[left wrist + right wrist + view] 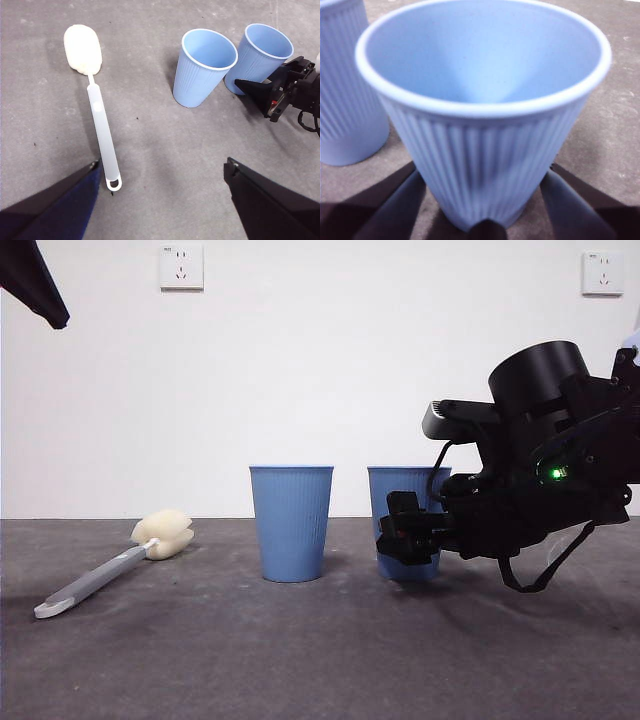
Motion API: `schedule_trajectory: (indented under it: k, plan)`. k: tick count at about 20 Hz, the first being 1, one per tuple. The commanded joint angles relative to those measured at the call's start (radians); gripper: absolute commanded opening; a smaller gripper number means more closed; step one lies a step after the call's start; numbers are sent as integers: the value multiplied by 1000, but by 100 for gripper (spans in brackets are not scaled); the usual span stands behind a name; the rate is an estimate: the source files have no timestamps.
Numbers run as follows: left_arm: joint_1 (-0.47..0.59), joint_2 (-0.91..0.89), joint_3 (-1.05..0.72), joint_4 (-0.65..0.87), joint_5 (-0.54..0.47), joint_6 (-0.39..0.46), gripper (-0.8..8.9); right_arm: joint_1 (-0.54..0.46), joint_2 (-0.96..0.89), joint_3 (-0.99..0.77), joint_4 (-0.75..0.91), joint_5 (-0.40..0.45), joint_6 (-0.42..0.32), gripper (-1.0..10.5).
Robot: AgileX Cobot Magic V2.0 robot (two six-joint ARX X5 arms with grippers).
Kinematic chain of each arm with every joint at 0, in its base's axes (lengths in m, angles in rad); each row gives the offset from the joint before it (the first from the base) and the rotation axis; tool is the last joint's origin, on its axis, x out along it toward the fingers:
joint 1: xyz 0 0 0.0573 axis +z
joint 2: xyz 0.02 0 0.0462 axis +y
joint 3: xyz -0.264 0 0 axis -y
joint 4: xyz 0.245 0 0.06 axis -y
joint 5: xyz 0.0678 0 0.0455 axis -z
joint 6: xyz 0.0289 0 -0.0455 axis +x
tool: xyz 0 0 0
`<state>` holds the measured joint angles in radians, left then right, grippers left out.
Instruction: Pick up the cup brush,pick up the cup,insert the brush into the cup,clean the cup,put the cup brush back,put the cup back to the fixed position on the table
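Note:
Two blue ribbed cups stand upright side by side on the table (300, 650). My right gripper (405, 535) reaches in low from the right. It is closed on the lower part of the right-hand cup (402, 485), which fills the right wrist view (485, 100). The cup rests on the table. The cup brush (110, 575) lies flat at the left, its sponge head towards the cups. My left gripper (162, 162) is open and empty, high above the brush (100, 125), whose looped tip is nearest its jaws.
The second blue cup (291, 523) stands just left of the one between the jaws, a small gap apart; it also shows in the right wrist view (345, 100). A white wall with two sockets (181, 267) stands behind the table.

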<state>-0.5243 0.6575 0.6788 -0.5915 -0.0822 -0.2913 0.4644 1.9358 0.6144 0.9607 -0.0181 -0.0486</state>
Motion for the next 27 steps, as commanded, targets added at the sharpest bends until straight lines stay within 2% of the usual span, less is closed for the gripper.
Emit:
schedule_trajectory:
  k: [1,5,10,12,18,23,27]
  plan:
    - [-1,0,-10,4,3,15,408,7,42,-29,-105,-11,19,356]
    - [0,4,-10,3,3,15,408,7,30,-29,-126,-11,20,446]
    - [0,15,-10,1,3,15,408,7,-21,-30,-206,-12,19,446]
    - [0,23,-10,1,3,15,408,7,-73,-30,-297,-8,19,446]
    - [0,33,-10,2,3,15,408,7,-309,-30,-704,-19,19,442]
    - [0,33,-10,1,5,15,408,8,-679,-29,-1091,-77,74,441]
    - [0,33,-10,1,14,14,408,7,-1005,17,-1474,-154,108,437]
